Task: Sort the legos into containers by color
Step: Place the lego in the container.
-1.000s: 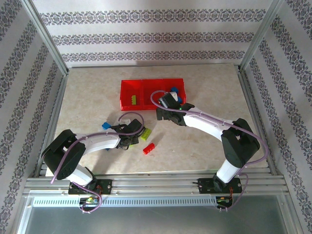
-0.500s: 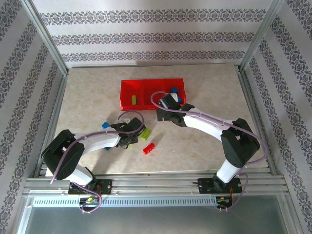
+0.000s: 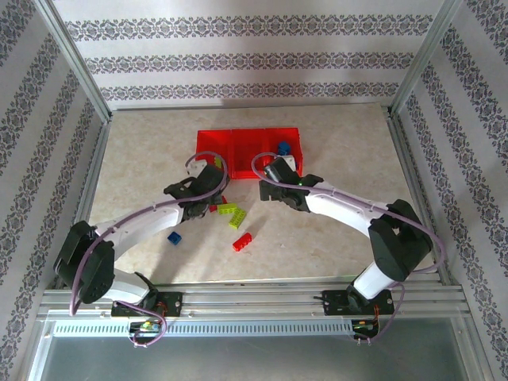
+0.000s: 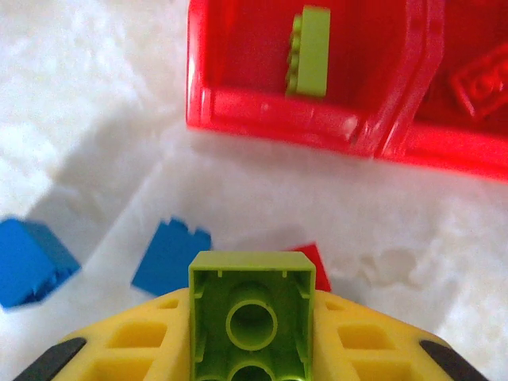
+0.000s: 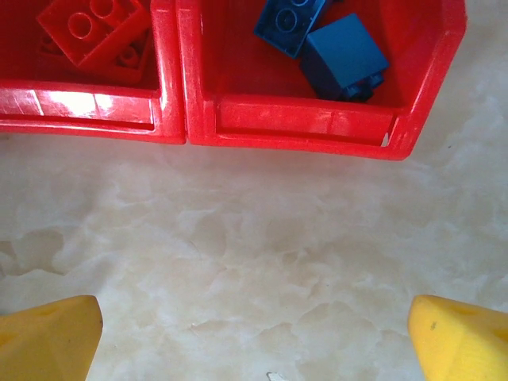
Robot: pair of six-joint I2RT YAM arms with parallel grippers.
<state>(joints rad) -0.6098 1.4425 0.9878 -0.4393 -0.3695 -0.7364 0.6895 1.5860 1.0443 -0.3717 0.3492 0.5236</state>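
Observation:
My left gripper (image 4: 250, 337) is shut on a lime green lego (image 4: 250, 309), held hollow underside up just short of the containers (image 3: 238, 139). In the top view that gripper (image 3: 200, 194) hovers near the tray's left bin. The left bin (image 4: 238, 111) holds one lime lego (image 4: 311, 51). Two red legos lie in the middle bin, and two blue legos (image 5: 343, 54) in the right bin (image 5: 302, 123). My right gripper (image 5: 254, 341) is open over bare table in front of the tray; in the top view it (image 3: 273, 181) sits at the tray's near edge.
Loose on the table are two lime legos (image 3: 230, 213), two red legos (image 3: 242, 240) and two blue legos (image 3: 174, 237). Below my left fingers lie two blue legos (image 4: 171, 254) and a red one (image 4: 315, 262). Metal frame rails border the table.
My left arm has stretched forward from the loose pile toward the tray's left bin, carrying the lime lego. The right gripper has drawn back slightly from the tray.

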